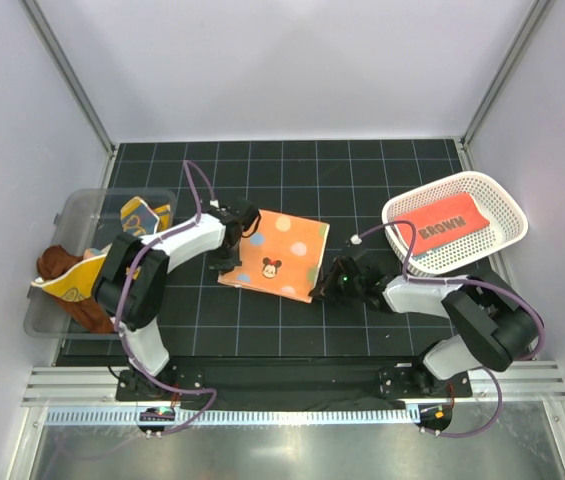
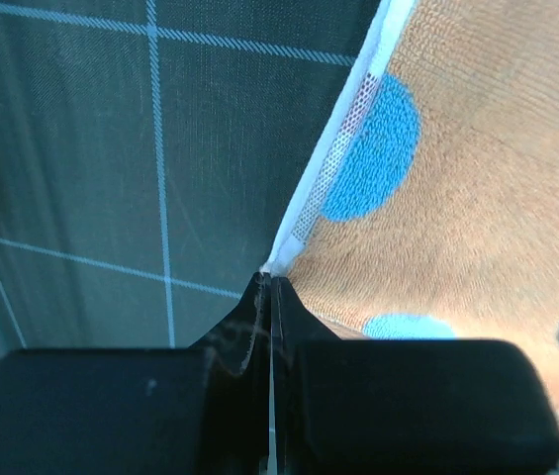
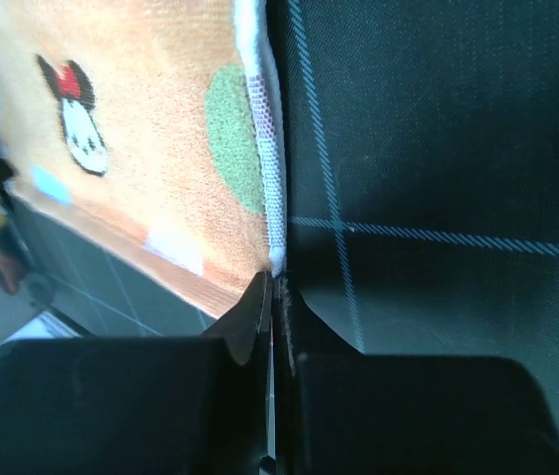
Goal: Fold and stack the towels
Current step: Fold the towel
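The left arm (image 1: 177,243) and right arm (image 1: 432,297) are wearing smooth white shells between chunky black joints. A thin purple cable (image 1: 199,195) is running along each arm. The left gripper (image 2: 270,285) and right gripper (image 3: 273,289) are showing matte black, wedge-shaped fingers (image 2: 304,317) tapering out of blocky black bodies. A small green light (image 1: 342,268) is glowing on the right wrist.

Black gridded mat (image 1: 362,180), white perforated basket (image 1: 510,210) at its right edge, clear plastic bin (image 1: 67,215) at its left.
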`<act>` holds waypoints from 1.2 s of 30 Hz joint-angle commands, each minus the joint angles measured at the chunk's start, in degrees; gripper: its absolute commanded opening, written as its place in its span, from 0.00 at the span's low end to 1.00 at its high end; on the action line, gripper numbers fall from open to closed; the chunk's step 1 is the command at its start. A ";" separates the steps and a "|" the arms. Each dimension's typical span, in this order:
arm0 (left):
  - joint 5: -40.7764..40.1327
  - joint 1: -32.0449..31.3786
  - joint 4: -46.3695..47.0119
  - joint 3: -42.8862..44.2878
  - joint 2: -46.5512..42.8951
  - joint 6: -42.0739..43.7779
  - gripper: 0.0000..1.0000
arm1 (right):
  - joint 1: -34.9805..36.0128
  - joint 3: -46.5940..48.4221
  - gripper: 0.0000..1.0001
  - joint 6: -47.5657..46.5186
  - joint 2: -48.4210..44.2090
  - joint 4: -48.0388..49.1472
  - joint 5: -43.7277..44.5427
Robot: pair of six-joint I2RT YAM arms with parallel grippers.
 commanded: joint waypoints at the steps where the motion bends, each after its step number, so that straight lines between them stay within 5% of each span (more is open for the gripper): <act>1: -3.56 -0.04 0.95 -0.80 3.41 0.26 0.00 | 0.36 -4.00 0.01 4.94 2.21 10.93 -0.88; 7: -1.81 -0.04 1.48 -1.59 3.25 -0.18 0.00 | 0.36 -5.33 0.05 3.99 -0.68 10.07 0.61; 12: -1.81 -0.04 1.13 -1.85 2.54 -0.27 0.01 | 0.36 -4.10 0.32 0.13 -6.74 2.17 2.90; 14: -2.68 -0.04 -0.44 -0.28 2.63 -0.71 0.16 | 0.36 -2.52 0.38 -1.63 -10.08 -0.56 3.25; 16: -3.03 -0.04 -2.20 3.22 2.63 -0.71 0.30 | 0.36 -0.24 0.39 -2.95 -12.89 -5.05 4.39; 20: -5.49 -0.04 -7.12 11.66 2.19 0.25 0.39 | 0.36 4.94 0.37 -7.35 -13.26 -11.12 4.40; 27: 4.39 0.13 -1.99 23.11 6.84 5.00 0.41 | 0.10 15.05 0.26 -16.40 -0.97 -7.79 1.95; 36: 15.06 4.96 5.25 25.83 17.74 6.76 0.37 | 0.28 7.78 0.25 -17.99 4.41 0.66 -2.20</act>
